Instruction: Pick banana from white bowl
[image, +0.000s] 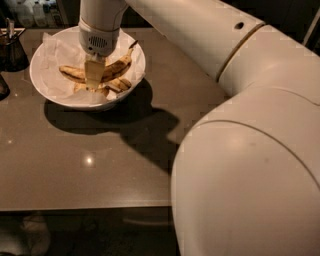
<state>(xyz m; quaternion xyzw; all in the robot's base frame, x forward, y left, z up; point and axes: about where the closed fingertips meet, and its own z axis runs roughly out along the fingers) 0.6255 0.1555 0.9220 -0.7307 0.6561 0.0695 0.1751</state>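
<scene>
Camera view: the pincer (93, 75) is down in the white bowl (35, 80), far left on the worktop (100, 165), right over the banana (118, 67). I cannot tell if it is wide or narrow. It might catch the paper (55, 50) too.

From my feed, a glossy brown-grey bench (75, 170) fills the left and middle of the scene, with its near edge running straight across. A small bright glint of light (88, 160) sits on its near-left surface. A heavy dark shadow (135, 125) spreads over the middle. At the far left a dark holder (11, 47) stands on the bench, with pale bottles (22, 12) behind it. The room beyond is dark, and I can't make out anything under the near edge. The gripper (93, 80) hangs over the bench's far-left part.
</scene>
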